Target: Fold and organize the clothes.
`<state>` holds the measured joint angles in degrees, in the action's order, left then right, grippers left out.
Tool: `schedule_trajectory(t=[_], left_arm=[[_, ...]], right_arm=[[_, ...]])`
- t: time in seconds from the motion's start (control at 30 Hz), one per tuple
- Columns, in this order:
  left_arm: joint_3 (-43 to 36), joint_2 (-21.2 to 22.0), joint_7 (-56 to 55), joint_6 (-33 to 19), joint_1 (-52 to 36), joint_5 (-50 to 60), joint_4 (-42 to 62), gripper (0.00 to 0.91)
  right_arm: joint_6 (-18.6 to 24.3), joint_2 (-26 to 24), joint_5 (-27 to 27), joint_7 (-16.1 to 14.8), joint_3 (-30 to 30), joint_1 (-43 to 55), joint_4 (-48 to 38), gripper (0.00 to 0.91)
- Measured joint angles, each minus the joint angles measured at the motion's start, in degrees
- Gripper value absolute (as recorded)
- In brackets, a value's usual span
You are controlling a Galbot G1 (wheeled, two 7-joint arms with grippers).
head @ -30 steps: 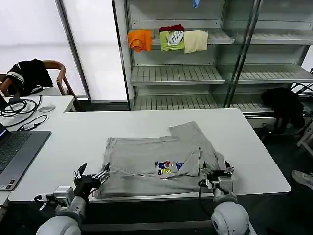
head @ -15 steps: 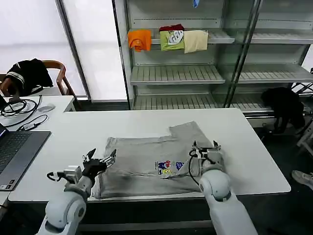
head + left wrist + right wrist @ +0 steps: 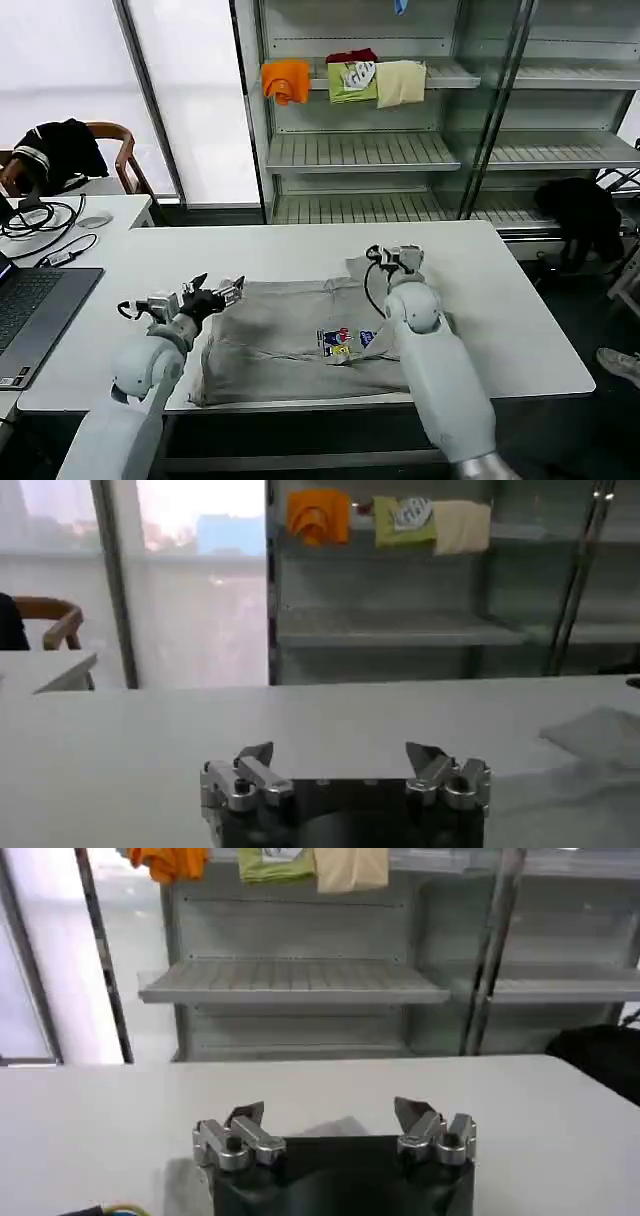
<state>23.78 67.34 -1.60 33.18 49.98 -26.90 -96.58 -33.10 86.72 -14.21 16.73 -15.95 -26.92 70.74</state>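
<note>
You are at the reach-in stage of a fold: the light grey cotton T-shirt with the small multicoloured square print [image 3: 300, 335] lies spread on the white table [image 3: 520, 330], partly folded, one sleeve lying toward the far right. Your left gripper [image 3: 215, 292] hovers at the shirt's far left corner, fingers spread apart and holding nothing. Your right gripper [image 3: 397, 256] sits over the far sleeve, jaws likewise parted and empty in its wrist view. Next, you likely need to lower both onto the far edge and pinch the cloth, keeping the two grasps level so the hem does not skew. Compared with half a second ago, both arms have pushed forward from the near edge toward the far edge; the shirt itself looks unmoved.
</note>
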Motion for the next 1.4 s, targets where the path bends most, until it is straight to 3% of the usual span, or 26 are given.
schedule_trajectory(t=[0.37,1.03,1.1,1.13,1.2,1.23,1.27,1.3,1.37,1.4], left_arm=[[-1.75,-0.33,0.4,0.06,-5.38,1.33,9.34,0.907],[-2.98,1.28,0.68,0.05,-7.85,3.13,15.54,0.907],[-3.08,1.3,0.61,0.05,-7.87,3.33,15.73,0.756],[-3.22,1.3,0.58,0.05,-7.86,3.44,15.81,0.564],[-3.32,1.3,0.51,0.05,-7.8,3.56,15.88,0.403],[-3.35,1.3,0.44,0.05,-7.74,3.6,15.9,0.151],[-3.38,1.31,0.4,0.04,-7.66,3.6,15.91,0.06],[-3.41,1.3,0.39,0.03,-7.6,3.61,15.91,0.04],[-3.51,1.28,0.39,-0.05,-7.44,3.7,15.88,0.02],[-3.6,1.29,0.4,-0.09,-7.33,3.8,15.82,0.02]], right_arm=[[-0.06,1.02,0.15,-0.44,-0.5,5.47,-10.32,0.907],[-0.06,0.67,-0.41,-1.2,-0.93,6.96,-15.75,0.907],[-0.06,0.7,-0.53,-1.27,-0.97,6.96,-16.09,0.907],[-0.06,0.69,-0.6,-1.28,-0.97,6.96,-16.25,0.907],[-0.05,0.71,-0.69,-1.29,-1.01,6.96,-16.51,0.907],[-0.03,0.7,-0.75,-1.3,-1.01,6.94,-16.59,0.897],[-0.02,0.68,-0.79,-1.32,-1.0,6.9,-16.65,0.836],[0.0,0.68,-0.82,-1.33,-1.0,6.86,-16.71,0.766],[0.13,0.77,-0.9,-1.32,-1.02,6.7,-16.78,0.373],[0.15,0.85,-0.96,-1.26,-1.1,6.6,-16.79,0.121]])
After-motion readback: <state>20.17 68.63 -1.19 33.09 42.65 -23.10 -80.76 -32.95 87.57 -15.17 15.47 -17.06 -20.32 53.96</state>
